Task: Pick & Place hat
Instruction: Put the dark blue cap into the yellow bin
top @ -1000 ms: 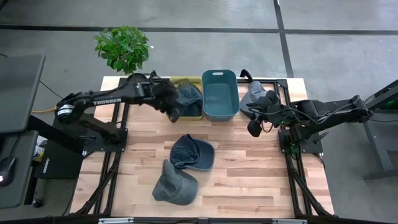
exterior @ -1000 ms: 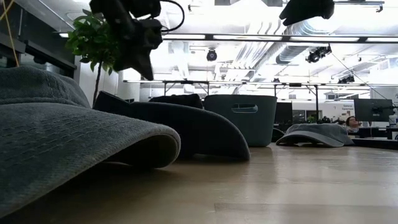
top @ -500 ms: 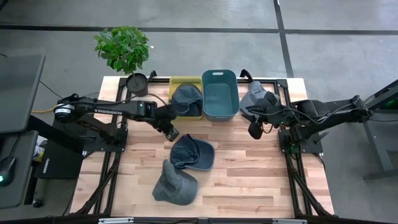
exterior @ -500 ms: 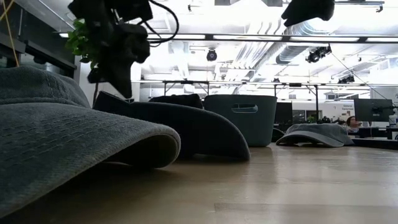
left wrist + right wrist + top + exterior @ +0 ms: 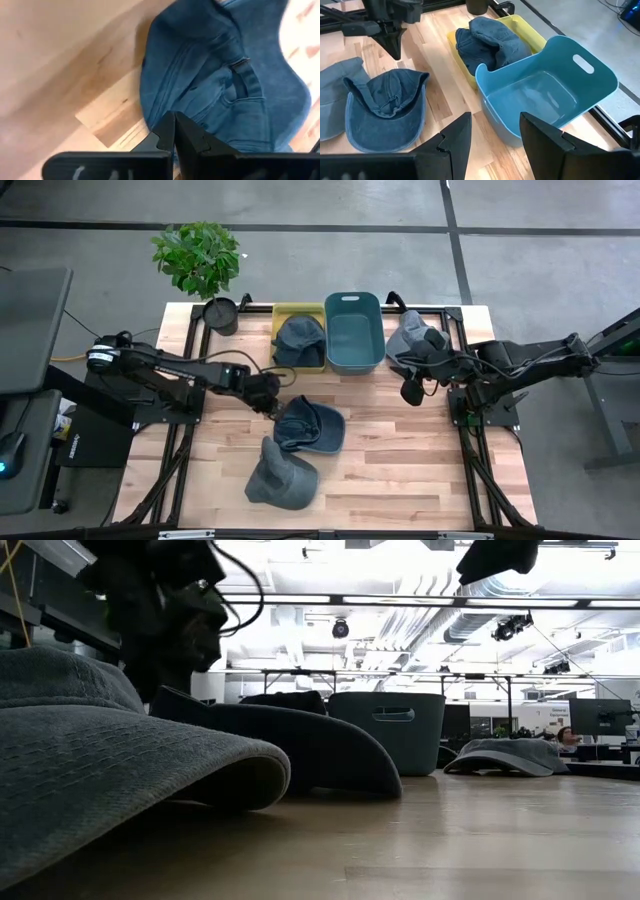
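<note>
A blue denim cap [image 5: 310,425] lies open side up in the middle of the table, also in the left wrist view [image 5: 215,75] and the right wrist view [image 5: 385,105]. A grey hat [image 5: 282,478] lies nearer the near edge. A dark blue hat [image 5: 298,340] sits in the yellow bin [image 5: 298,310]. Another grey hat [image 5: 408,333] lies at the far right. My left gripper [image 5: 271,404] is shut, pointing down just left of the blue cap's edge [image 5: 173,120]; from the right wrist view [image 5: 396,56] it stands apart from the cap. My right gripper [image 5: 410,390] is open [image 5: 492,135], raised right of the teal bin.
The teal bin [image 5: 352,330] stands beside the yellow bin at the table's far edge, with nothing in it [image 5: 545,100]. A potted plant [image 5: 197,255] stands at the far left corner. Bare wood shows on the table's left and right sides.
My left gripper has left the yellow bin and moved toward the near edge and down, ending beside the blue cap's left edge. The dark blue hat has stayed in the yellow bin.
</note>
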You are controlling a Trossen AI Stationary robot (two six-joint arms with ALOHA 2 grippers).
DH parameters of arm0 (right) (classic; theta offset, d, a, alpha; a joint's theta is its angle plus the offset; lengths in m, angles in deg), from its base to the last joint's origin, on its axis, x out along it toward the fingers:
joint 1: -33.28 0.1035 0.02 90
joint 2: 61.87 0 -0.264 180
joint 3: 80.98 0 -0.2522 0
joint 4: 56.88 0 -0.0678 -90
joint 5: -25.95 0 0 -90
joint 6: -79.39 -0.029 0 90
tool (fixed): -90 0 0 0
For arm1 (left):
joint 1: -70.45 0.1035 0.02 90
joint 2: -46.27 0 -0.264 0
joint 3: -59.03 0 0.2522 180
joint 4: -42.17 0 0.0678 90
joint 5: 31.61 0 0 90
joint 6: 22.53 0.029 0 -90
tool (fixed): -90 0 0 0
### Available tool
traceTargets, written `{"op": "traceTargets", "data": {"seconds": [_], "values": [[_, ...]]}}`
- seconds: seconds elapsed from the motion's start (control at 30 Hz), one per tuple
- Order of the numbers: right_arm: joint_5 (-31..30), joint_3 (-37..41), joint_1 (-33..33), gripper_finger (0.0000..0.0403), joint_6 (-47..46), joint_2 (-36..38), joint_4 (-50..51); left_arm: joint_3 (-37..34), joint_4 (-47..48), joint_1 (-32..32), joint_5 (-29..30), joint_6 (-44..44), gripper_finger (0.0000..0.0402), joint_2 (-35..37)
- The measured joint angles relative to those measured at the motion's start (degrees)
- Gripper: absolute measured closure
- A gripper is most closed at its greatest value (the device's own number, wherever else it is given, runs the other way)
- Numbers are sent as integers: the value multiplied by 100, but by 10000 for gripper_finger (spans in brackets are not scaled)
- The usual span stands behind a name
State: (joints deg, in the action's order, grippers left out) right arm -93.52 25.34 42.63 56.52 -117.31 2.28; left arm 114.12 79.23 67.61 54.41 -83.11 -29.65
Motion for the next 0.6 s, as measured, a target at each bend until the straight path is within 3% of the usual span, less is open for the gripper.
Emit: {"op": "traceTargets", "data": {"seconds": [0.23,0.33,0.6], "values": [[51,0,0,241,129,1,18,-1113,-1836,-17,-455,-903,379,119],[53,0,1,240,150,0,41,-1317,-2335,-18,-510,-1037,338,126],[51,0,1,240,146,0,74,-1369,-2036,-18,-463,-1058,204,120]]}}
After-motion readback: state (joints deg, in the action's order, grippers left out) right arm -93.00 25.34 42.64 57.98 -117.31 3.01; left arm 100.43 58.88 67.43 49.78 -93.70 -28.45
